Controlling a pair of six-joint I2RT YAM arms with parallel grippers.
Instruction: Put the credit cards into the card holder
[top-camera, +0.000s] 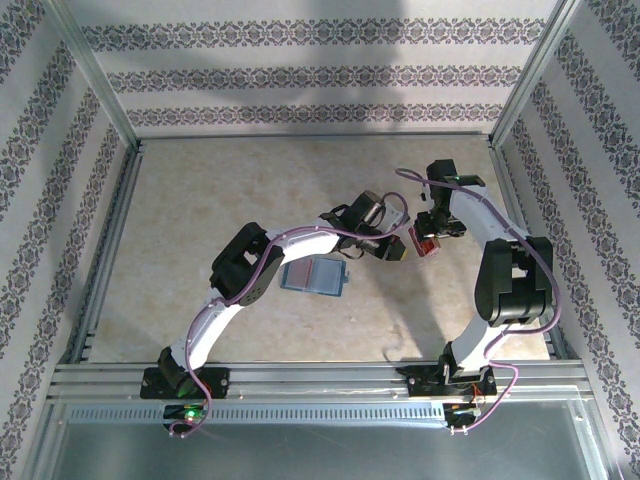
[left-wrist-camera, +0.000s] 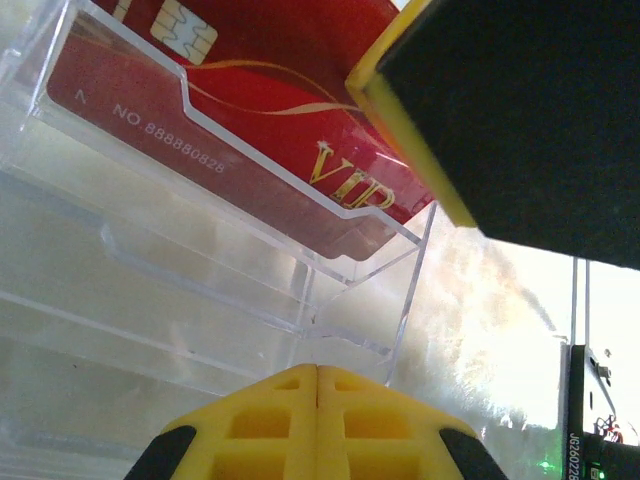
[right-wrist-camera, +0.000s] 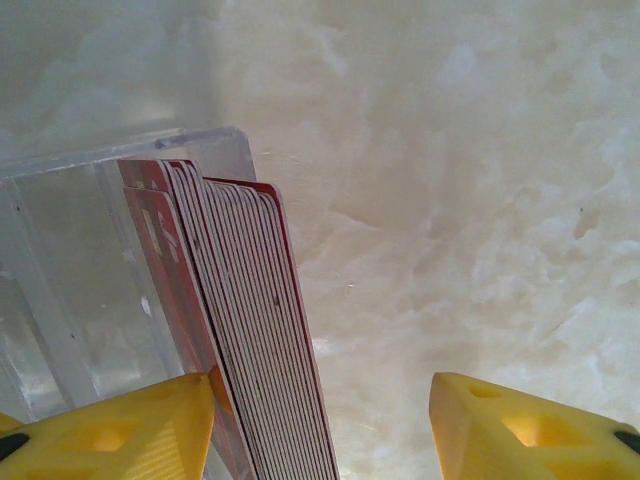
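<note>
Two hands meet at a stack of credit cards (right-wrist-camera: 250, 330) standing on edge in a clear plastic stand (left-wrist-camera: 200, 290), right of centre on the counter (right-wrist-camera: 480, 200). The stack is well apart from the teal card holder (top-camera: 315, 277), which lies opened flat to the left, its long side running roughly left to right. The right hand (right-wrist-camera: 320, 392) is open around the stack, one finger just beside its red face and the other well clear over bare counter. The left hand (left-wrist-camera: 318, 385) is shut tight, fingertips together with nothing visible between them, just in front of the stand. The cards' printed red faces look toward the left hand, with the lettering running along the long side, which slopes in that hand's camera. From overhead the stack is too small to say for sure how its long side lies. The likely trouble lies in the packing. The cards sit face to face, so a closing right hand may take several at once, or let one slip and fan out. The light stand could also slide or tip if pulled without a firm brace.
</note>
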